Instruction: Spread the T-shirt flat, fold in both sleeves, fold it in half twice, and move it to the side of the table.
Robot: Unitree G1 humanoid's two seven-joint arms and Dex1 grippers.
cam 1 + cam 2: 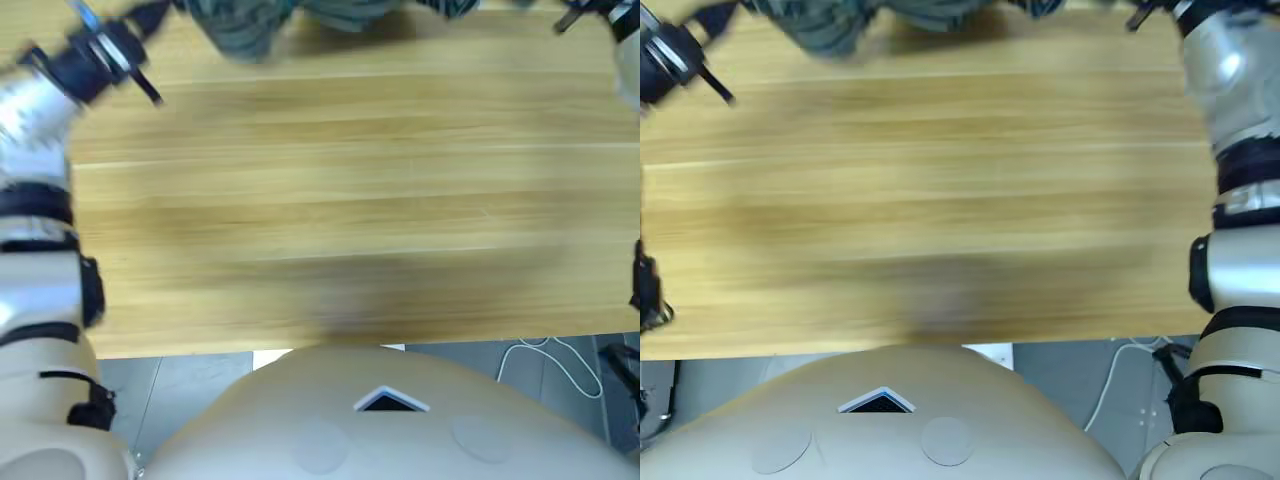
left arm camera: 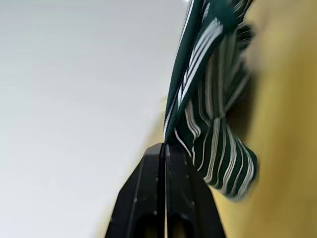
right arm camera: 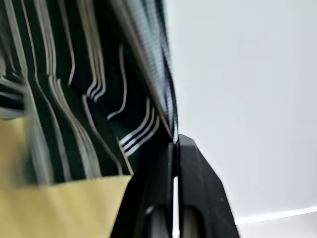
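The T-shirt [image 1: 240,30] is dark green with thin white stripes. It is bunched into loose, hanging folds, not spread flat. It sits at the top edge of the frame, left of centre, partly cut off.

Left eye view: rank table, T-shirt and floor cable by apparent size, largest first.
1. table, by far.
2. T-shirt, cut off at the top edge.
3. white cable, a thin loop on the floor, farther off, so less sure.
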